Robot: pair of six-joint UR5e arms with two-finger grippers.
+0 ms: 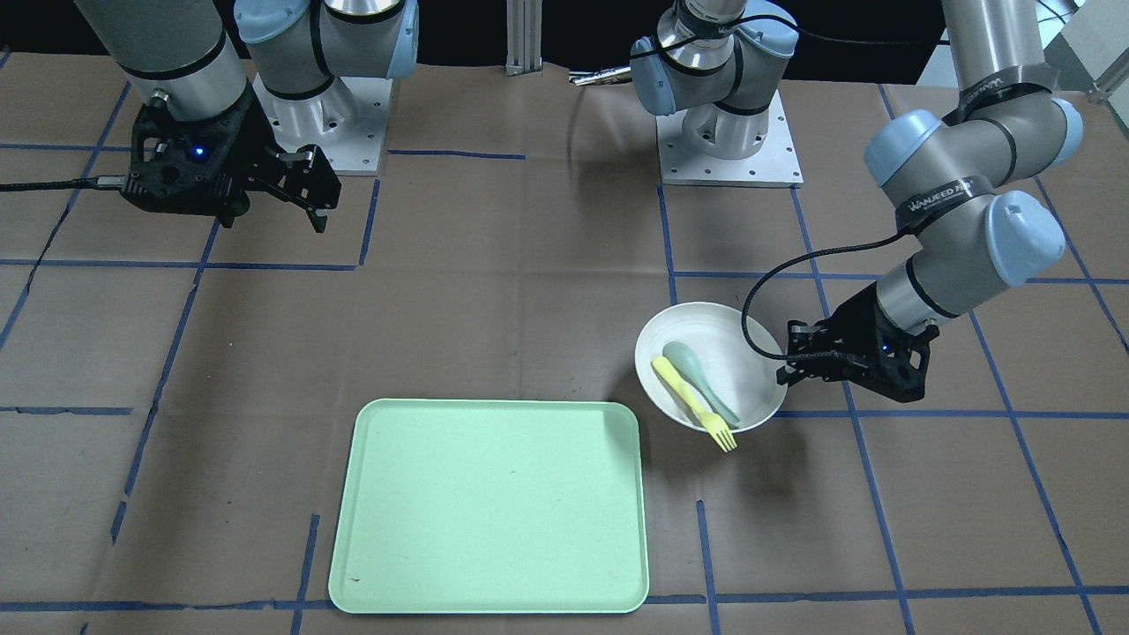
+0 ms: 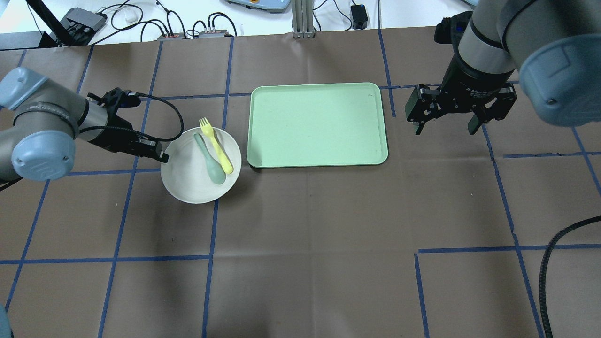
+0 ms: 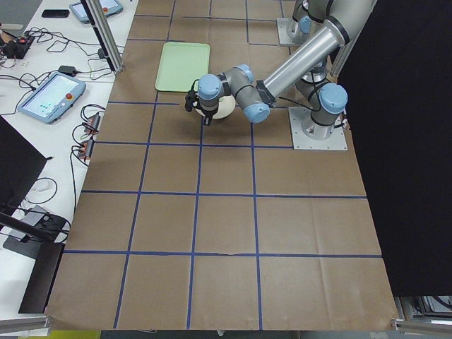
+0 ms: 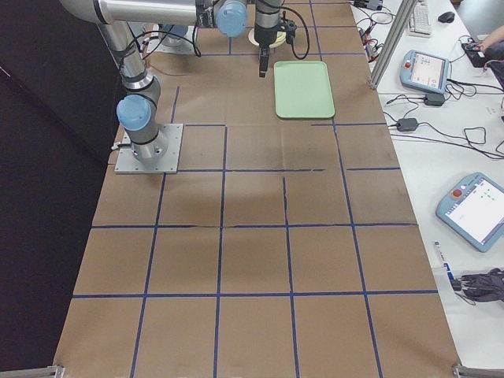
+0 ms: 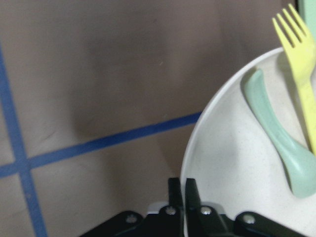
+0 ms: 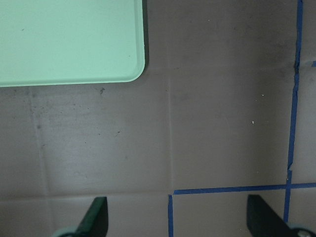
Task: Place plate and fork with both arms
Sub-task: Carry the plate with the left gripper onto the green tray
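Note:
The off-white plate (image 2: 188,185) lies left of the tray in the overhead view. The yellow fork (image 2: 216,145) lies across it, tines over the far rim. My left gripper (image 2: 162,157) is shut on the plate's left rim. In the left wrist view its fingertips (image 5: 175,195) meet on the rim of the plate (image 5: 232,168), with the fork (image 5: 298,49) at the upper right. My right gripper (image 2: 443,124) is open and empty above the table, right of the tray. In the front view the plate (image 1: 732,331), fork (image 1: 692,401), left gripper (image 1: 788,362) and right gripper (image 1: 304,190) all show.
A grey-green spoon (image 2: 209,162) lies in the plate beside the fork. The light-green tray (image 2: 317,124) is bare and sits between the two grippers; its corner shows in the right wrist view (image 6: 69,39). Blue tape lines cross the brown table cover.

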